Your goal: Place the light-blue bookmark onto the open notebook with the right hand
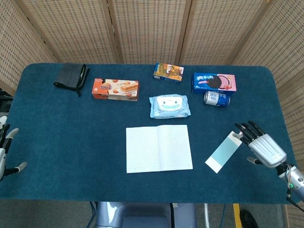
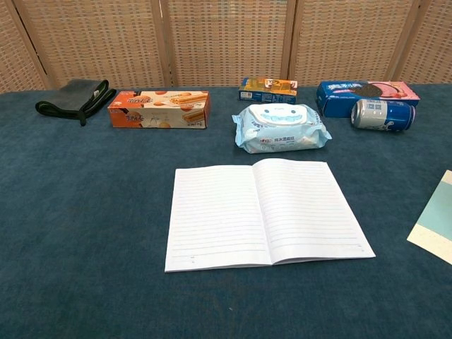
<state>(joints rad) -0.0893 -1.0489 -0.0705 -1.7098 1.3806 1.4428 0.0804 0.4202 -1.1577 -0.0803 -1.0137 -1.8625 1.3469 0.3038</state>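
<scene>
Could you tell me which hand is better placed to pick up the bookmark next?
The right hand: its spread fingers reach the bookmark at its top end. The left hand sits at the table's far left edge, beyond the notebook.

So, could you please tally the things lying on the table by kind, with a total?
Boxes: 3, an orange snack box, a small box, a blue biscuit box
Wipes packs: 1
Cans: 1
Pouches: 1, black
Notebooks: 1, open
Bookmarks: 1, light blue
Total: 8
</scene>
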